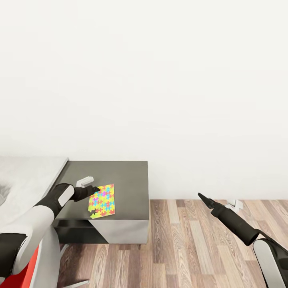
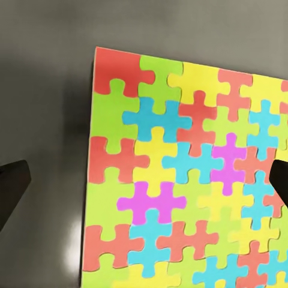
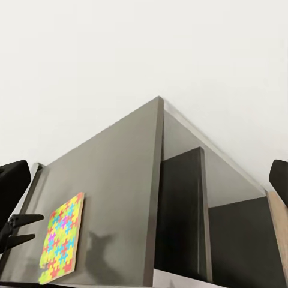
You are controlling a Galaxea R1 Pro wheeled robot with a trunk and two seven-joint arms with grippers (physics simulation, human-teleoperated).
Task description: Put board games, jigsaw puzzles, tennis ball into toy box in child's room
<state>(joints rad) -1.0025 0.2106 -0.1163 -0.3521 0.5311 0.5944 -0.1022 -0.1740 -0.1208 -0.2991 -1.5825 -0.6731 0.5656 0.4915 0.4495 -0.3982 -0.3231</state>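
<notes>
Hovering over the jigsaw puzzle: left pincer wide open, nothing gripped

Hovering above the dark grey table top (image 1: 120, 176), the left gripper (image 1: 94, 189) sits at the left edge of the jigsaw puzzle (image 1: 103, 201). In the left wrist view its two dark fingertips (image 2: 12, 189) stand far apart, one over bare table top (image 2: 42, 150) and the other over the puzzle (image 2: 186, 180). The jaws are spread wide and hold nothing; whether the tips touch the panel cannot be told.

The puzzle lies flat near the front edge of the dark top, slightly left of its middle, with one piece missing at its near left corner. The small white shape just beyond the left gripper's dark fingers is part of the gripper. The pale grey top (image 1: 28, 176) adjoins on the left.

The right gripper (image 1: 204, 199) hangs over the wood-plank floor (image 1: 188, 248), well to the right of the table. In the right wrist view its fingertips (image 3: 13, 183) sit wide apart and empty, facing the table's side (image 3: 180, 216) and the puzzle (image 3: 60, 237)
</notes>
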